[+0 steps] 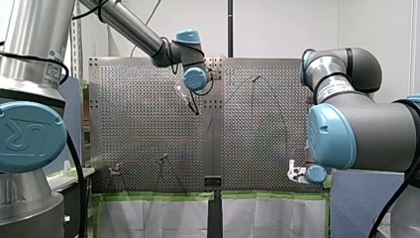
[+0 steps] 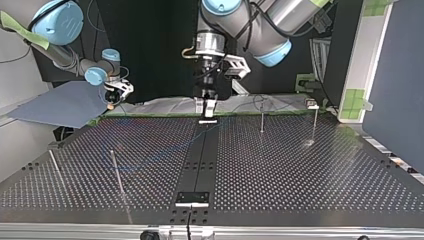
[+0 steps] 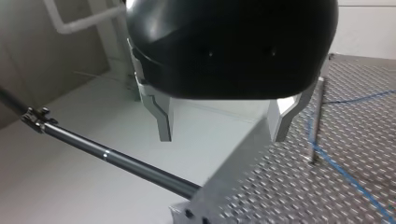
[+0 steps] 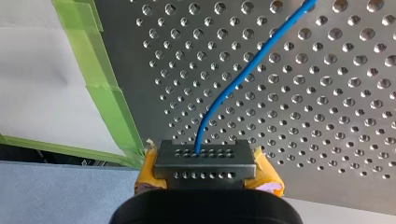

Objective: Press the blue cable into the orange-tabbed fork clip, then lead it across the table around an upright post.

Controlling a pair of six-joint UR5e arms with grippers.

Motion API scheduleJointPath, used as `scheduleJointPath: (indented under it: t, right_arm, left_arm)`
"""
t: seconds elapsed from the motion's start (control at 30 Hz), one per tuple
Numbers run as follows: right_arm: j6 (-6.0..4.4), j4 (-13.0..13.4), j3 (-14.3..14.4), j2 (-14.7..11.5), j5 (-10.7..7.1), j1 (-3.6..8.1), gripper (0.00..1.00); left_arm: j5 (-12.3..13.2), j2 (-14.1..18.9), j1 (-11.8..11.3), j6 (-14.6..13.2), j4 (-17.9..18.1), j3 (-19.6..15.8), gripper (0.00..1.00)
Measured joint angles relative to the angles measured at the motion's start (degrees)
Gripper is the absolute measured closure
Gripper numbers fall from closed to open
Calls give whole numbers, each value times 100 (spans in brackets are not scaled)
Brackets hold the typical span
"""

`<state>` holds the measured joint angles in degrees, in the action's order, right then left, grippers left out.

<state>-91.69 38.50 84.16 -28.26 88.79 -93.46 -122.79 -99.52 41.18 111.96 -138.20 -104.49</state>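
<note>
Right gripper (image 4: 205, 158): yellow pads (image 4: 267, 171) pressed together w/ a grey perforated metal block (image 4: 204, 161) between them, pinching the end of the thin blue cable (image 4: 243, 77); the cable enters the block's top face at its middle. From there it runs ahead of the gripper, first straight out, then bending into a slant across the perforated steel table (image 4: 327, 116); its long axis points away from the fingers, lying on or just over the sheet. Strip of green tape (image 4: 107, 98) along the table edge, just beside the gripper; in the top view this gripper sits at the far edge, at the view's left.

Left gripper (image 3: 222, 133): metal fingers (image 3: 163, 122) spread wide, nothing between them, hanging over the table's edge; in the top view it is at the far edge near the ctr. Thin upright metal post (image 3: 317, 116) stands just beside one finger; the blue cable lies on the table by the post's foot and slants past it, well apart from the fingers; whether it touches the post, cannot tell.
</note>
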Motion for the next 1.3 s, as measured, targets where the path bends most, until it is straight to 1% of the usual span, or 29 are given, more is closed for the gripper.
scheduleJointPath:
  t: [0.2,0.3,0.47,0.63,0.7,1.03,1.23,1.3]
  right_arm:
    - [0,0,1,0,-1,-9,100]
    - [0,0,1,0,-1,-16,100]
    - [0,0,0,-1,-2,-31,100]
    - [0,0,0,-1,-1,-35,100]
    - [0,0,0,-1,-2,-40,100]
    - [0,0,-1,-1,-4,-53,100]
    - [0,0,0,-1,-3,-65,100]
    - [0,0,1,-1,-2,-69,100]
  left_arm:
    - [13,0,-35,-56,11,-339,0]
    - [72,-1,-81,-114,18,-498,0]
    - [331,-3,-209,-329,48,-798,0]
    - [616,-6,-383,-397,99,-1088,0]
    - [720,-7,-474,-375,131,-1189,0]
    - [1238,-8,-984,24,517,-1708,0]
    - [1562,-9,-1287,118,562,-2034,0]
    - [1665,-10,-1341,126,563,-2135,0]
